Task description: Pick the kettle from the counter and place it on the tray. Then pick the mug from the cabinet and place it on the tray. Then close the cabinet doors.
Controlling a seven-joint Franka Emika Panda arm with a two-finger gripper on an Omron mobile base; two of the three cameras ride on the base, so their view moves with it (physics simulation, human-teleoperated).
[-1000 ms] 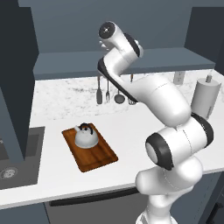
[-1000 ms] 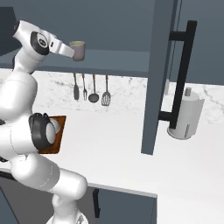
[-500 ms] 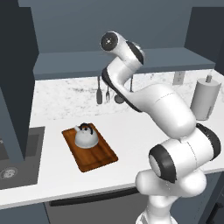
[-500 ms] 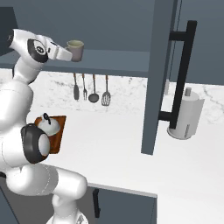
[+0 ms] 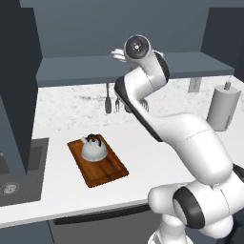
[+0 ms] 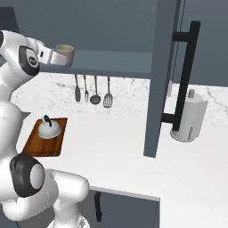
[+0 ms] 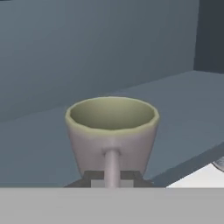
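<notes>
Hand view, frame centre: mug (image 7: 112,131) coming off cabinet shelf (image 7: 183,105), handle pointing straight at claw (image 7: 112,177) pinching it.

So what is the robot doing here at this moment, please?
The kettle already sits on the tray on the counter. The arm is now raised to the open cabinet, with its gripper carrying the mug off the shelf. In the hand view the mug's handle runs down between the fingers, which have closed on it. One of the cabinet doors stands open.
</notes>
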